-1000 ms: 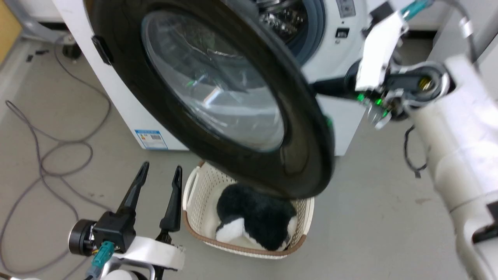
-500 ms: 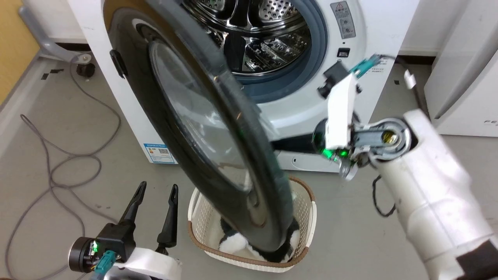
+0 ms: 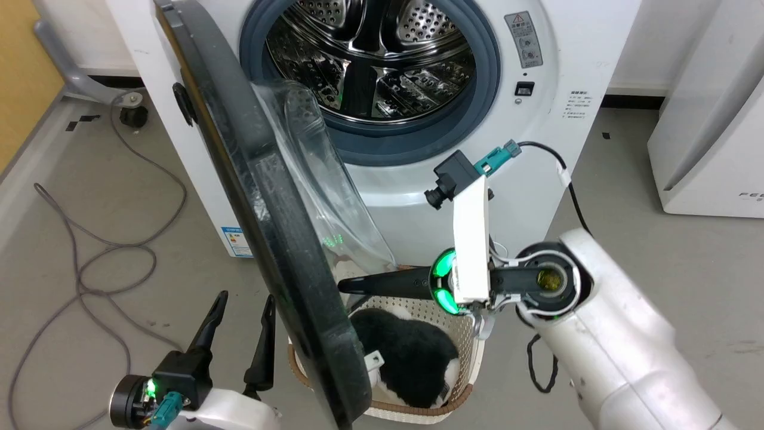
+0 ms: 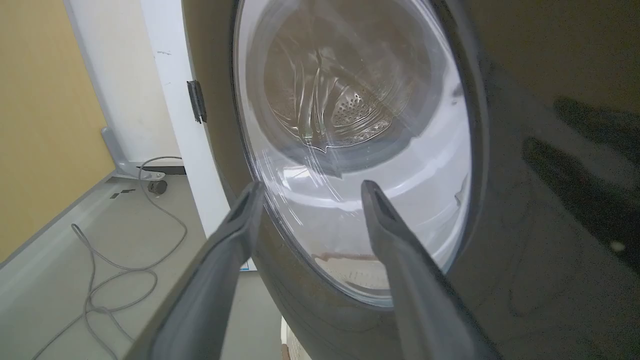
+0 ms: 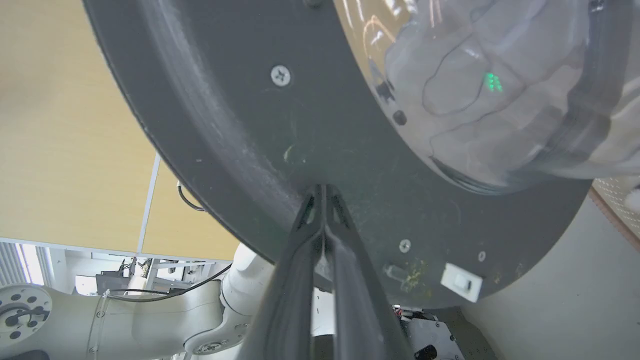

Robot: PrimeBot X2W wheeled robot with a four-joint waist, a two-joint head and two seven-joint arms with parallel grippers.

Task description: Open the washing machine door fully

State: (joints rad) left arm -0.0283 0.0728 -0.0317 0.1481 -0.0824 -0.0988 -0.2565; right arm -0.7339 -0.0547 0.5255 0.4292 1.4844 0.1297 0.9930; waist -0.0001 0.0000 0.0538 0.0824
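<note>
The large round glossy-black-rimmed glass washing machine door (image 3: 268,227), standing half-open against the tips of the pressed-together right claw (image 3: 346,285), could be swung into the spread left claw (image 3: 248,295) just beyond it, or lost if those tips are slid off.

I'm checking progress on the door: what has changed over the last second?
The washing machine door swung wider, from covering the drum to nearly edge-on, pushed by the shut right gripper against its inner face. The head view shifted too. The left gripper stayed open and idle; the basket with the plush toy stayed put.
</note>
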